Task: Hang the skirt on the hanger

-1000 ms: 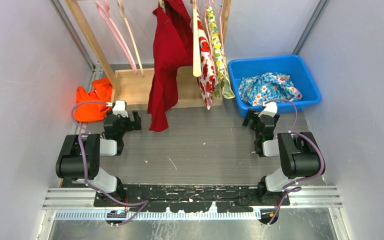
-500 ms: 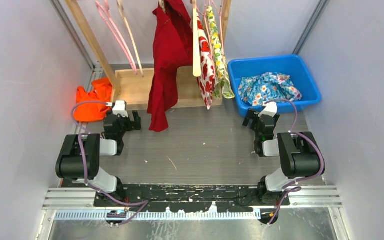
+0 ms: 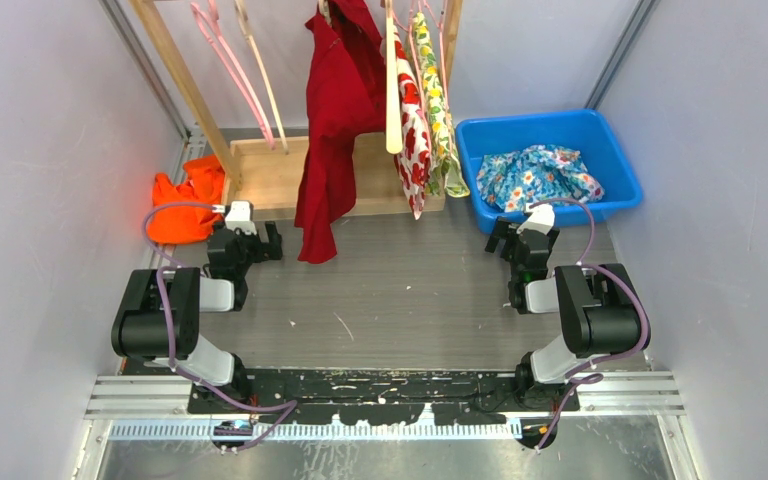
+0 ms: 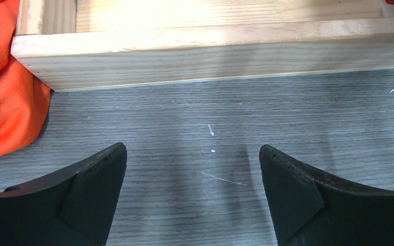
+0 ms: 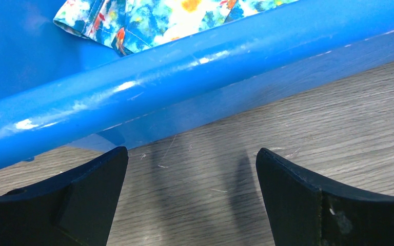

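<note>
Spread wide and gripping nothing, the left claw [image 3: 260,242] is sitting low over the bench [image 3: 400,290]. In its wrist view it is facing the wooden rack base [image 4: 210,51], and an orange cloth [image 4: 0,87] is lying ahead to its left, touching that base's corner. Beyond the left claw, pink hangers [image 3: 222,60] are hanging bare on the rack. Further right, a red garment [image 3: 332,130] and two floral garments [image 3: 422,120] are hanging down. Over on the right, the right claw [image 3: 522,245] is also standing with its fingers wide apart and holding nothing, pointing at the near wall of the blue bin [image 5: 184,61] just ahead of it. The skirt [image 3: 540,175], a blue floral cloth, is lying crumpled inside that bin, beyond the right claw and apart from both claws.
</note>
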You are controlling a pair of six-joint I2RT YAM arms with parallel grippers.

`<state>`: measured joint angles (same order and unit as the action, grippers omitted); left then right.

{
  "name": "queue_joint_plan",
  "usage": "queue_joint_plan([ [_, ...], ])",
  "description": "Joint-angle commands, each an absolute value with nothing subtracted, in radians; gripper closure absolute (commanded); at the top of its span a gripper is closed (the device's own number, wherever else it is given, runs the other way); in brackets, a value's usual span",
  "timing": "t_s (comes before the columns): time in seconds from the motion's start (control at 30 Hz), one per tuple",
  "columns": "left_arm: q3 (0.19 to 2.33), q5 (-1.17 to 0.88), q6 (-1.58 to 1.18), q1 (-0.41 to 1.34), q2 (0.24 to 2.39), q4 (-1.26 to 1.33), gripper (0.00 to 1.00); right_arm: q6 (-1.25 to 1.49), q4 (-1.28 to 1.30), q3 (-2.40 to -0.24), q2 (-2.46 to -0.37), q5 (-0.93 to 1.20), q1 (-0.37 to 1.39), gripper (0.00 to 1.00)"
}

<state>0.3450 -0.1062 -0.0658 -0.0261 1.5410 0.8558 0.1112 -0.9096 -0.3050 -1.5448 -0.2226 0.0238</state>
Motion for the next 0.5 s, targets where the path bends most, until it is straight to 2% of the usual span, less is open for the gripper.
queue_joint_plan([
  [0.0, 0.371, -0.112, -0.041, -0.022, 1.546, 0.904, 0.0, 0.111, -0.947, -0.336, -1.54, -0.222, 0.021, 0.0],
  [0.47, 0.371, -0.111, -0.041, -0.021, 1.545, 0.905, 0.0, 0.111, -0.946, -0.336, -1.54, -0.222, 0.02, 0.0],
])
